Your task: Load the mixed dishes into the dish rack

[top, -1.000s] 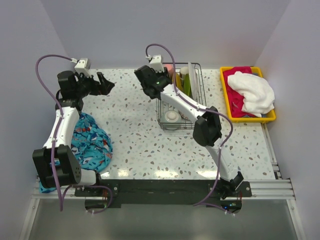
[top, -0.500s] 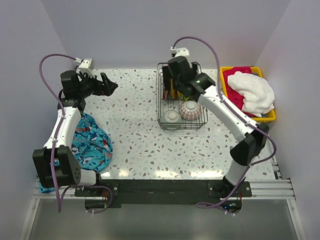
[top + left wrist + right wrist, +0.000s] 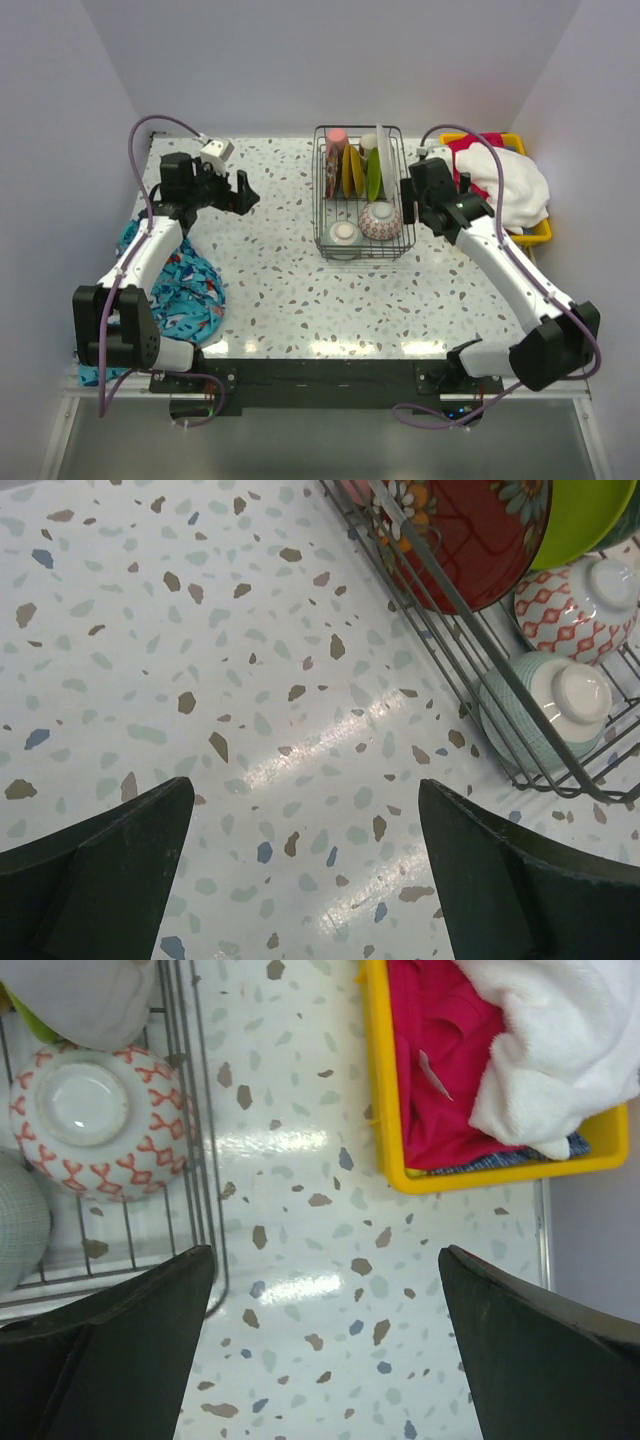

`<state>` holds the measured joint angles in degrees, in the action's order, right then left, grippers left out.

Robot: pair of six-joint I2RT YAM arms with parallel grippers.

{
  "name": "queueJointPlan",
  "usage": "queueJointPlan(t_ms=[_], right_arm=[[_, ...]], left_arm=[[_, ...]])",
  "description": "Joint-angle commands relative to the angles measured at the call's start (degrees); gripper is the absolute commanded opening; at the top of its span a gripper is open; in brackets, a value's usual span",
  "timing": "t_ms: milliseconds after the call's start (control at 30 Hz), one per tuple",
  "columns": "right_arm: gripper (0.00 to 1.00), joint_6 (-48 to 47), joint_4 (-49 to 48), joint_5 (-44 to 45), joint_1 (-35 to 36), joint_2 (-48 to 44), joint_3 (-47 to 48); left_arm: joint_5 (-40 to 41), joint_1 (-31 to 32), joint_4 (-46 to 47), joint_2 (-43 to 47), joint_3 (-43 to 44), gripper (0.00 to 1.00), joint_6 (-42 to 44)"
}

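Dish rack looks loaded
Plates upright in dividers, bowls inverted to drain at 6 o'clock; left gripper, right gripper agape, empty

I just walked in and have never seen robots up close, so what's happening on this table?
A robot is loading a wire rack. It already holds upright plates and two upturned bowls. Right now neither arm holds anything, and both grippers are open. The left gripper hangs over the table left of the rack. The right gripper is between the rack and a yellow tray.
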<state>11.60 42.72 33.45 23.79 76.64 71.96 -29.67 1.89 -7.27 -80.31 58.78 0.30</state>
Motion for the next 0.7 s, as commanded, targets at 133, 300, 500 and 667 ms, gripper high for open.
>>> queueJointPlan(t_ms=[133, 300, 500, 667], right_arm=[[0.99, -1.22, -0.89, 0.39, -5.59, -12.30, -9.37], [0.98, -0.17, 0.61, -1.28, -7.79, -16.70, -12.63], [0.99, -0.61, 0.87, -0.76, -8.50, -20.03, -15.80], [0.99, -0.17, 0.87, -1.64, -9.29, -20.30, -16.07]], left_arm=[[1.64, 1.45, 0.15, -0.72, -0.86, 1.00, 3.31], [1.28, 1.45, -0.55, -0.28, -1.83, 1.00, 3.92], [1.11, 1.45, -0.73, 0.86, -2.62, 1.00, 4.28], [1.19, 1.45, -0.47, 1.39, -2.80, 1.00, 4.36]])
